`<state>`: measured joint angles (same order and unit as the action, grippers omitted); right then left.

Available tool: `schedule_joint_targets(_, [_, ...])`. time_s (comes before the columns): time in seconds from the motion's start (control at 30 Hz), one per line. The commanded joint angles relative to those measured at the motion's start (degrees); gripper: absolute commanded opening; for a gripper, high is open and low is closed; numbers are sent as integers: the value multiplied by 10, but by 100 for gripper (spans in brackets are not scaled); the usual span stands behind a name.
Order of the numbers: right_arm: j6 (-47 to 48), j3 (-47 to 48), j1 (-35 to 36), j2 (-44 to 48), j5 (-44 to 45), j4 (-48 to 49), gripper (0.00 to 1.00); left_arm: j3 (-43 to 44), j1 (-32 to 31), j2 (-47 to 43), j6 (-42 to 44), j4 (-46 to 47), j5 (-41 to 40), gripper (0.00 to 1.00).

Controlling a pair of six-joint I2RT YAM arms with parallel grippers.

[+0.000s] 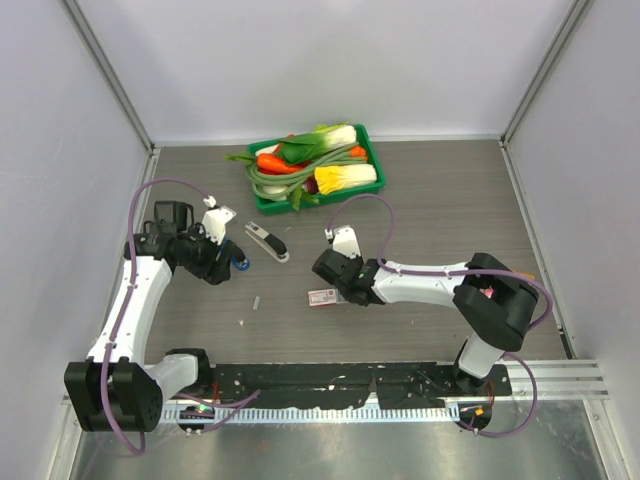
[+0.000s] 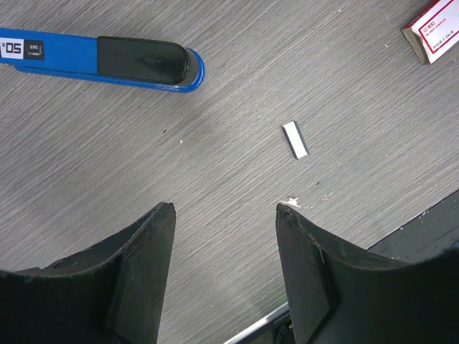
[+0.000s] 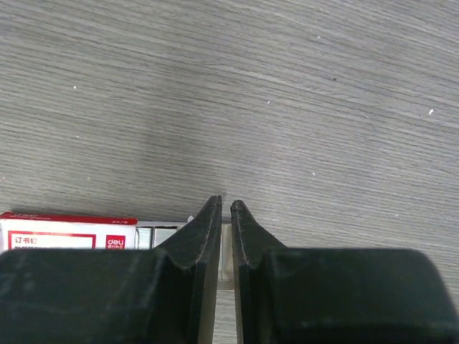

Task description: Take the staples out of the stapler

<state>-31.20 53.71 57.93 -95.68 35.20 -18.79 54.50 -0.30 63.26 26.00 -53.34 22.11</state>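
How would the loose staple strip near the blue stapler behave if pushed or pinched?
The staple strip lies flat and thin on the table, so pinching it up is probably tricky. Tiny and metallic, it likely slides when nudged, not rolls.

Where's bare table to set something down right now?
Widest bare patch: table right of the vegetable tray, beyond the right arm. A narrower strip runs between the staple box and the front rail. Crowded: centre-left, where the blue stapler, silver stapler and staples sit close by the left arm.
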Motion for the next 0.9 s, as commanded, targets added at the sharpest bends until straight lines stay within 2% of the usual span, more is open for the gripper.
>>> schedule_joint_targets(0.0, [-6, -8, -1, 9, 1, 20, 15, 8, 0, 1, 6, 2, 11, 62])
schedule_joint_targets(0.63, [-24, -46, 3, 30, -23, 28, 11, 9, 0, -2, 2, 1, 11, 62])
schedule_joint_targets(0.87, [-15, -26, 3, 51, 8, 6, 17, 5, 0, -3, 4, 1, 8, 62])
